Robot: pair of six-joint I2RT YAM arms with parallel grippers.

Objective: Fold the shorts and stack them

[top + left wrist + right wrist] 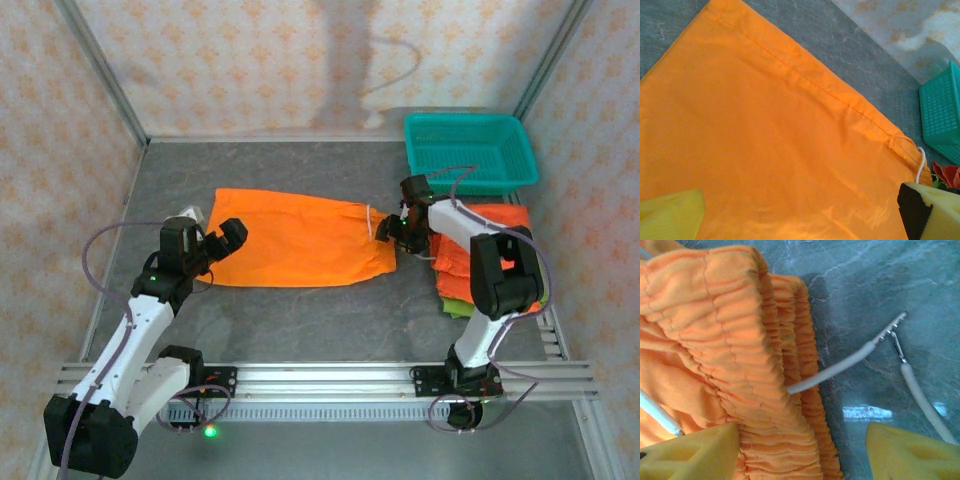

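We see the left hand [214, 236] spread wide at centre left; the right hand [392, 232], fingers apart, straddles the waistband of the orange shorts [300, 240].

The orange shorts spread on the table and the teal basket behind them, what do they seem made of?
The flat bright orange cloth shorts: soft matte woven fabric, perhaps cotton; stitched seam, gathered elastic waist. The teal rectangular mesh basket: apparently rigid moulded plastic, slightly shiny, with gridded open walls.

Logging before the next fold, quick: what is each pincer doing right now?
Left pincer: open, holding nothing, above the orange shorts.
Right pincer: open, astride the shorts' waistband, not clamped yet.
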